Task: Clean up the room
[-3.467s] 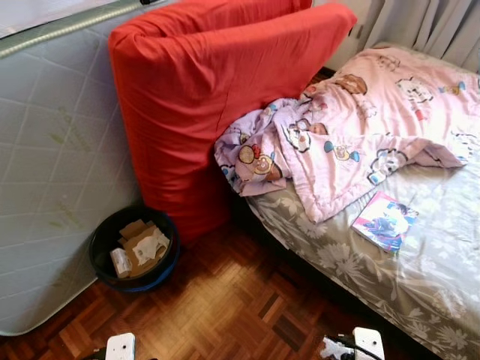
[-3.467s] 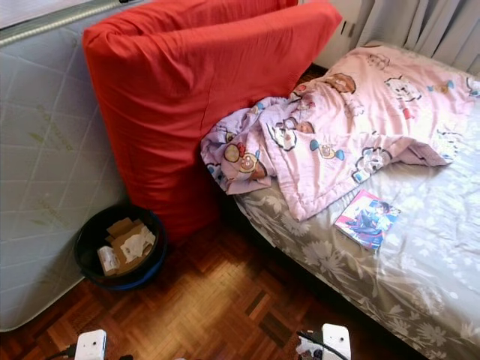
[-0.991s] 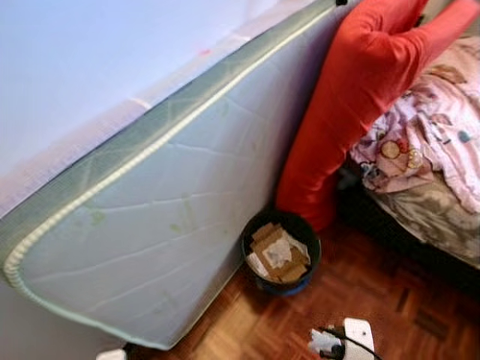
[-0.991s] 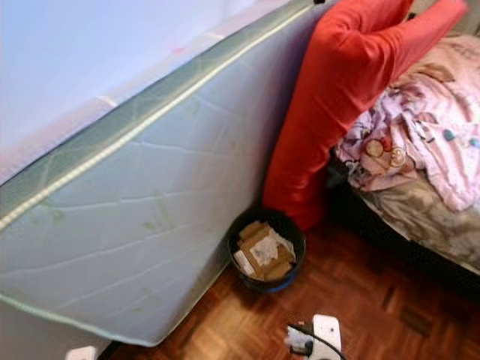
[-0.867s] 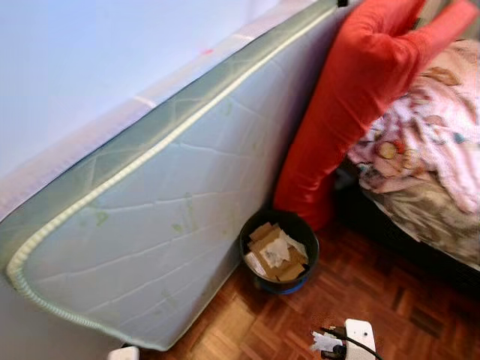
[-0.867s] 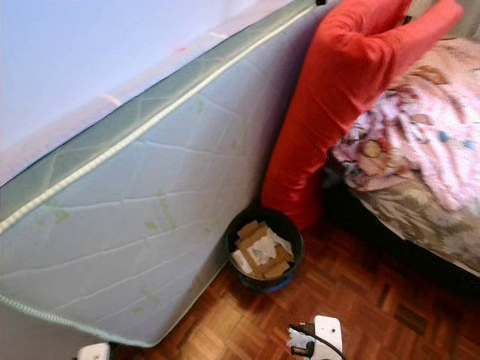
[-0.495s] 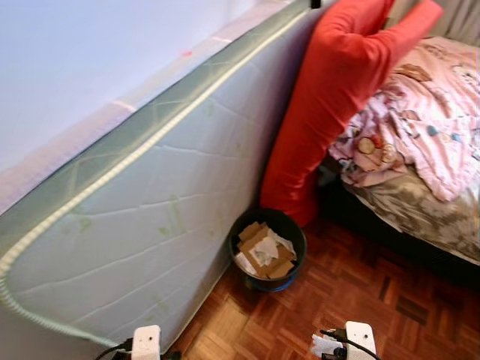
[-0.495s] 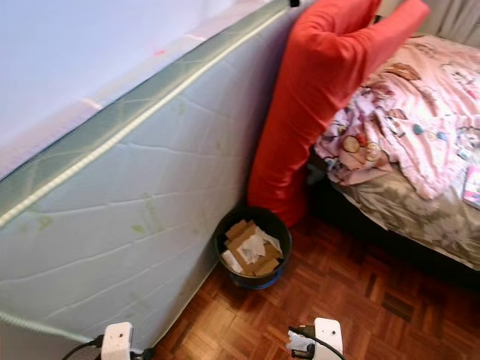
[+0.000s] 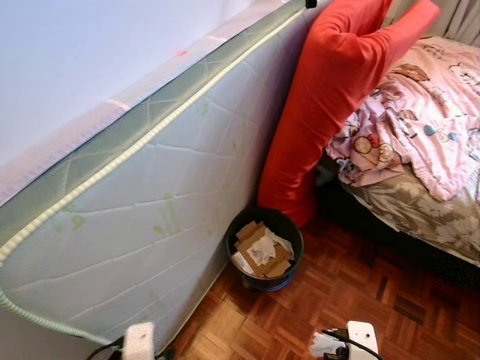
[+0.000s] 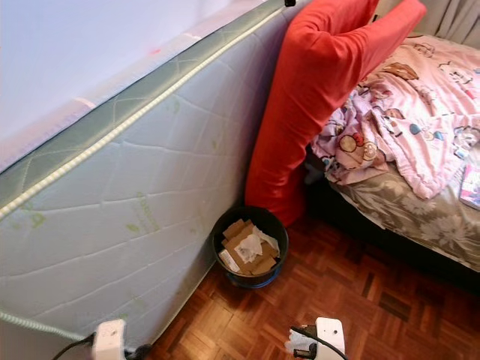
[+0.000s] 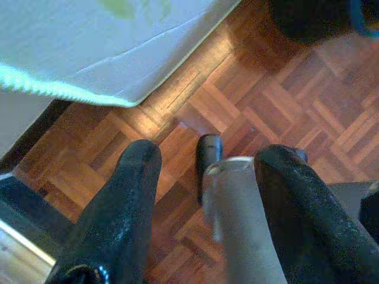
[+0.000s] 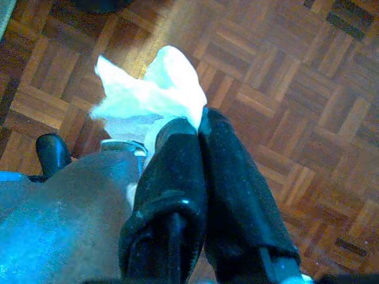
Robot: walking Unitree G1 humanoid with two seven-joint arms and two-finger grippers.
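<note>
No legible text or labels

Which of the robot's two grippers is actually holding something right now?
The right gripper: its black fingers are shut on a crumpled white tissue. The left gripper has its fingers spread apart with nothing gripped between them.

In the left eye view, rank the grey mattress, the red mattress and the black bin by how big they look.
1. grey mattress, largest, though nearest the camera.
2. red mattress.
3. black bin, clearly smallest.
</note>
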